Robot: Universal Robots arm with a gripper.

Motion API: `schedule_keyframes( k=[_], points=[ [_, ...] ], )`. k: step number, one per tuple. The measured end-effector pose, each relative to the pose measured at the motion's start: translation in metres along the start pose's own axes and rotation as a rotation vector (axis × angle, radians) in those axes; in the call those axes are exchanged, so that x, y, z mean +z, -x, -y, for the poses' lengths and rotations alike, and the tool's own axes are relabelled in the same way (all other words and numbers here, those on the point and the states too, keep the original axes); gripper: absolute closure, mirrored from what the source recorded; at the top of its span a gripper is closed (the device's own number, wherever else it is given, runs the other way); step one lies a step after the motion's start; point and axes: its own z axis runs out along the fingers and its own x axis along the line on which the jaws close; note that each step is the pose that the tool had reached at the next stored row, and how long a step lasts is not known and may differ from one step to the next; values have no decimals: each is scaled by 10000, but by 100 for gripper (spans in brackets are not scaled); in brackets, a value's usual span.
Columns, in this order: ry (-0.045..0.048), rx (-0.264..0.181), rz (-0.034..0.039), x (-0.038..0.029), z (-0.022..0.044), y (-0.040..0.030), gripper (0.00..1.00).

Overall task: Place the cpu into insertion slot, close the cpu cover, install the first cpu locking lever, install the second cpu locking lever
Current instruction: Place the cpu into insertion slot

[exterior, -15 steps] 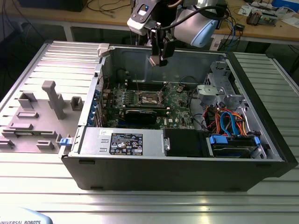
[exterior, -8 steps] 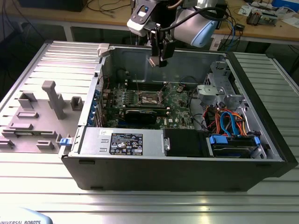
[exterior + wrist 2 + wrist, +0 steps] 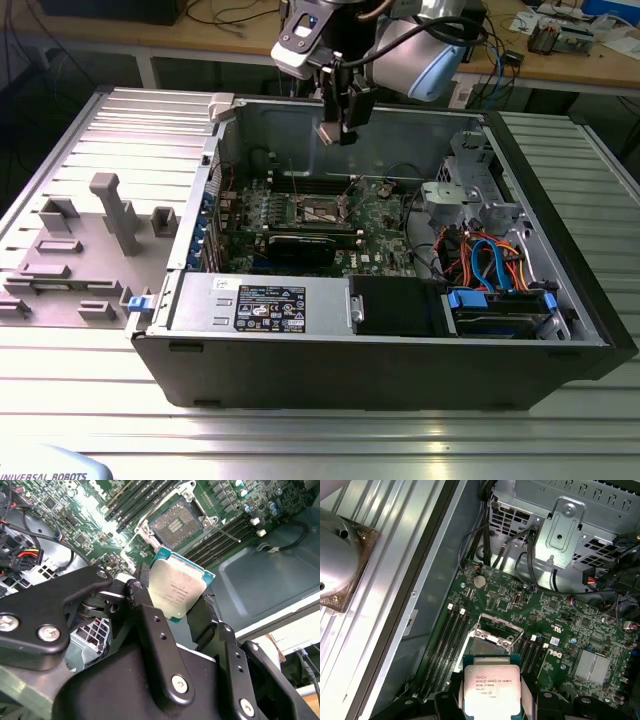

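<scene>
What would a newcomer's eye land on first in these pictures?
Most likely the cpu, its silvery top facing the cameras, clamped in the gripper in both wrist views. Just beyond it the insertion slot sits open and empty on the green motherboard. In the exterior view the arm hangs over the open computer case on a ribbed metal table.

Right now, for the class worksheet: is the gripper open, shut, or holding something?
Gripper: shut on the cpu, gripped by its edges; the insertion slot is empty.
</scene>
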Motion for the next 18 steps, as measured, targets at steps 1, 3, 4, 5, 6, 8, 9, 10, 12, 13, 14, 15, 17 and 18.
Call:
schedule_keyframes(
  k=[1, 3, 4, 5, 6, 8, 9, 10, 12, 13, 14, 15, 17, 18],
  points=[
    [-47, -13, 132, 3, 0, 0, 46],
    [-76, -19, 204, 4, 0, 1, 46],
    [-77, -16, 206, 4, 0, 1, 46],
    [-76, 38, 210, 5, -1, 1, 46],
    [-76, 150, 219, 7, 0, 0, 46],
    [-78, 279, 230, 6, 0, 1, 46],
    [-78, 281, 230, 6, 0, 1, 46],
    [-78, 282, 231, 6, 0, 0, 46],
    [-78, 283, 231, 7, 0, 0, 46],
    [-78, 287, 231, 6, 0, 1, 46],
    [-78, 303, 233, 7, 0, 1, 46],
    [-78, 325, 234, 7, 0, 1, 46],
    [-78, 427, 242, 7, 0, 2, 46],
    [-78, 549, 252, 7, -1, 2, 46]
  ],
)
